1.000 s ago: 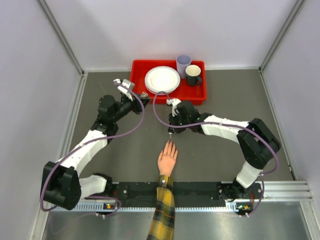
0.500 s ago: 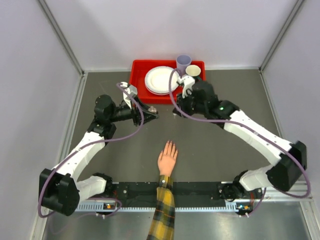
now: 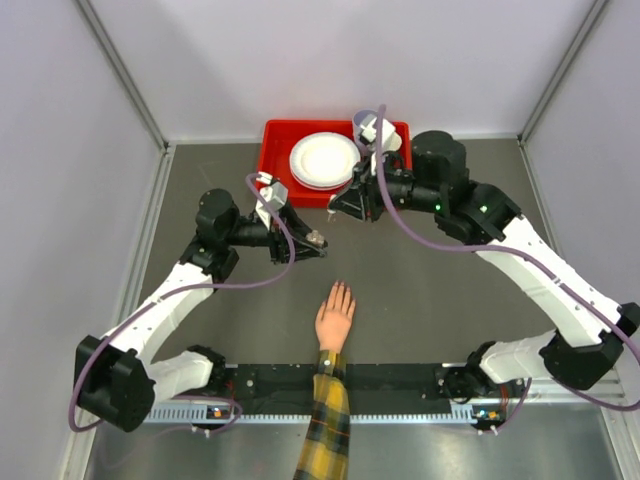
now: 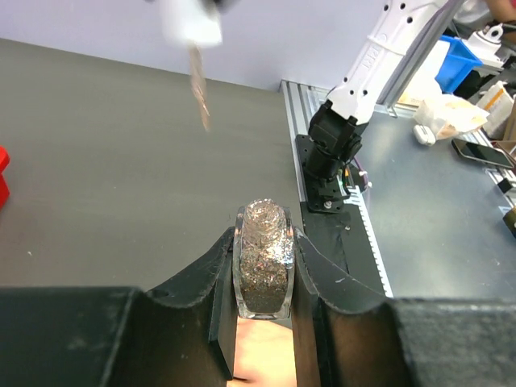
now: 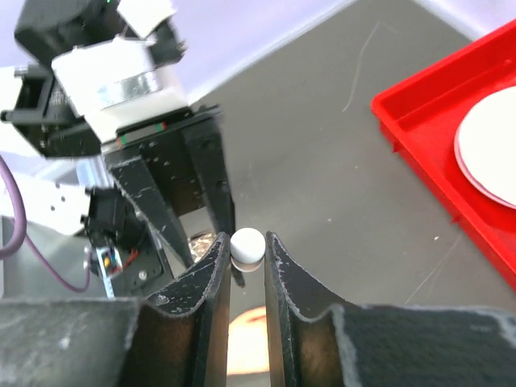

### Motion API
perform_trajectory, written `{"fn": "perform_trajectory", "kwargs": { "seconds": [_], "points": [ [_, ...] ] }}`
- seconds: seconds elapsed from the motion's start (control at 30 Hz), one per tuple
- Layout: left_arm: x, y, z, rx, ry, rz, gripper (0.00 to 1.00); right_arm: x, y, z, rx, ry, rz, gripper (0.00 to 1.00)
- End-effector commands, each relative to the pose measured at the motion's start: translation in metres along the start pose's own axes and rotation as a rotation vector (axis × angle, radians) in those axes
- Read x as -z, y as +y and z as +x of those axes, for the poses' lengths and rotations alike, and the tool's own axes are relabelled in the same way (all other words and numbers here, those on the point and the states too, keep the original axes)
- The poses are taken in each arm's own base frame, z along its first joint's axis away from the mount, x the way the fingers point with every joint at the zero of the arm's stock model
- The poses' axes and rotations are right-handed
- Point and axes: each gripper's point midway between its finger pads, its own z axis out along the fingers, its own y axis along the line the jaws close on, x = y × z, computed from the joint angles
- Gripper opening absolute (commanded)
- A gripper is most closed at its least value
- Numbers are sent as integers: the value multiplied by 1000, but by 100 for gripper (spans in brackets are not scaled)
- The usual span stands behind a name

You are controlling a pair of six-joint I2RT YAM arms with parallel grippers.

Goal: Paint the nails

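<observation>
Right end effector (image 5: 247,240) is lifting the pinched brush cap (image 5: 247,247) up and over toward the bottle, left end effector (image 4: 264,242) is clamping the bottle (image 4: 264,270).

Background stuff on the grey table (image 3: 450,310) – red tray (image 3: 280,172) at the far edge
A white plate (image 3: 323,160) sits in the tray. Off past the table's side there's a blue bin (image 4: 455,60) and what looks like a phone (image 4: 484,153) on a metal surface.
</observation>
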Motion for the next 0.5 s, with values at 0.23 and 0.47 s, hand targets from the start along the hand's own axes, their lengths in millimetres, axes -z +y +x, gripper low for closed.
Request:
{"fn": "perform_trajectory", "kwargs": {
  "seconds": [0.23, 0.47],
  "points": [
    [-6, 1, -5, -58, 20, 33, 0, -3, 30, -5, 101, 13, -62, 0],
    [-8, 2, -3, -60, 32, 35, 0, -9, 31, -3, 95, 19, -77, 0]
  ]
}}
